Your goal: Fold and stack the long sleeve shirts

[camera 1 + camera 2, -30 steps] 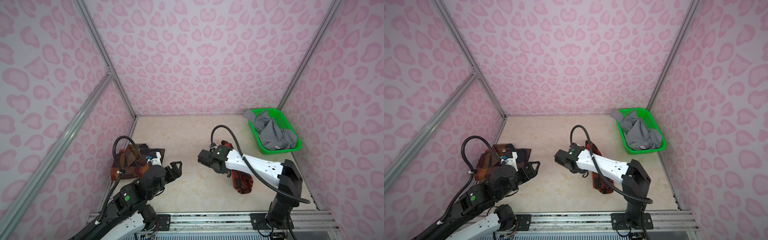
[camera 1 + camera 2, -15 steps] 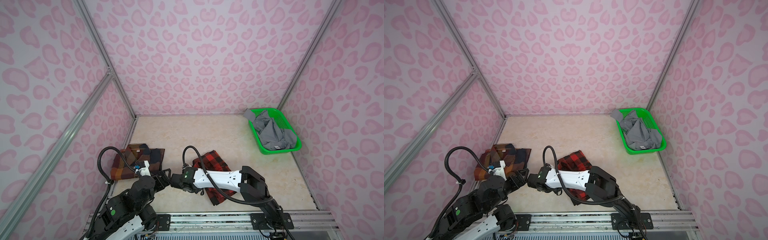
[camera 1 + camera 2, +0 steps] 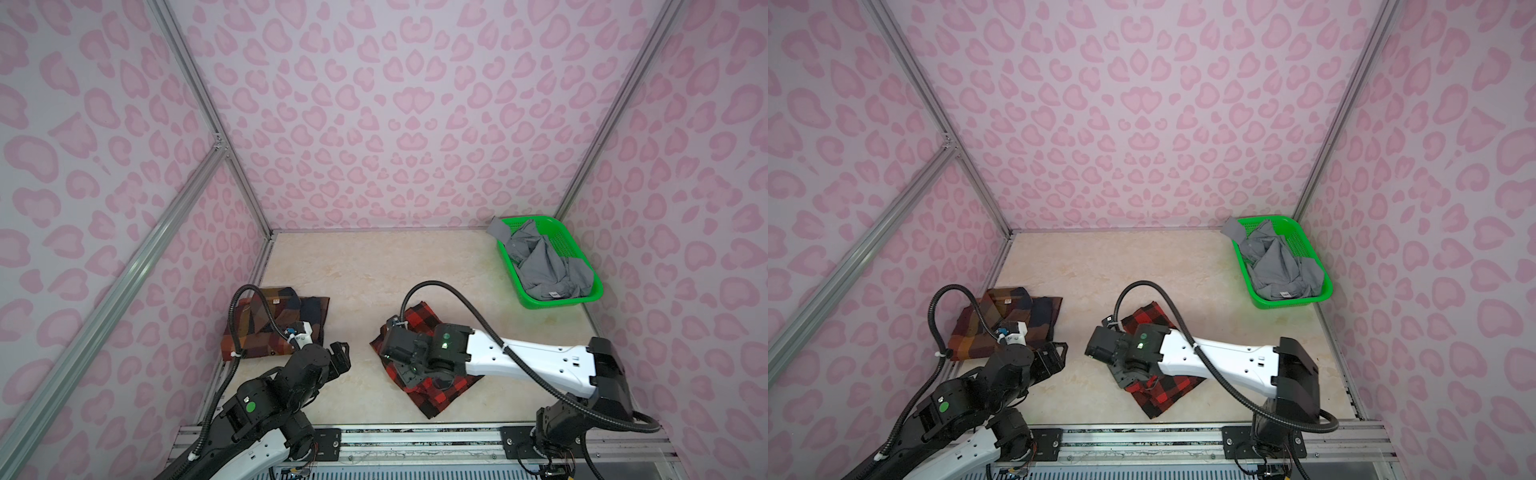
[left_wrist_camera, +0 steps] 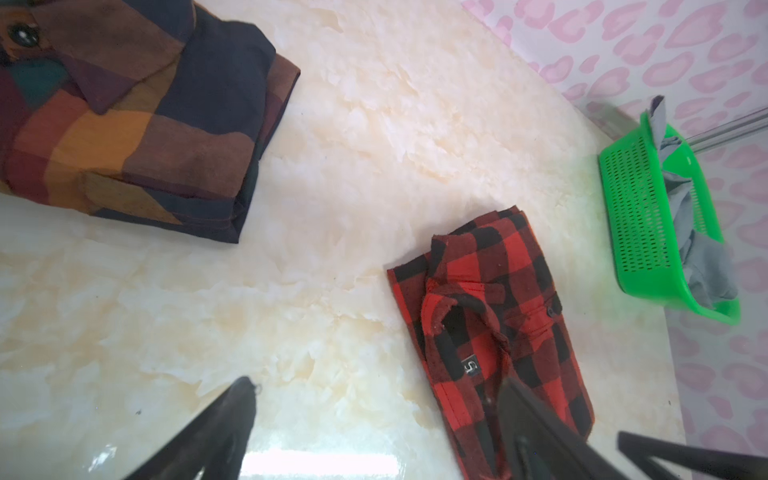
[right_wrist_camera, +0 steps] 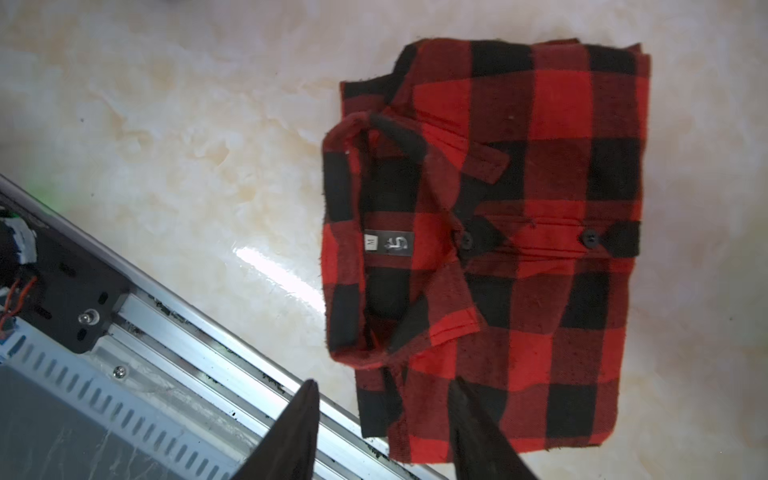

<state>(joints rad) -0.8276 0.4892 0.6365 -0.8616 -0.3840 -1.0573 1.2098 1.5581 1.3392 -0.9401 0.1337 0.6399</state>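
The red-and-black flannel (image 3: 424,316) (image 3: 1142,318) (image 5: 540,187) lies folded flat on the table near the front middle, its collar and grey label facing up. My right gripper (image 3: 405,370) (image 5: 382,415) hovers over its front-left edge, open, with nothing between the fingers. The brown-orange-navy plaid shirt (image 3: 253,340) (image 3: 976,332) (image 4: 124,124) lies folded at the left wall. Beside its right edge my left gripper (image 3: 341,353) (image 4: 374,415) stands open and empty above bare table. The grey shirt (image 3: 540,266) (image 3: 1279,266) sits crumpled in the green basket (image 3: 557,301).
The green basket (image 3: 1291,301) (image 4: 640,208) stands at the back right against the wall. A metal rail (image 3: 415,440) (image 5: 187,332) runs along the table's front edge just below the flannel. Pink patterned walls close in on three sides. Black cables loop above both arms.
The red flannel went from a bunched heap under my right arm to a flat fold. My right gripper went from shut to open and now hangs over the flannel's front-left edge.
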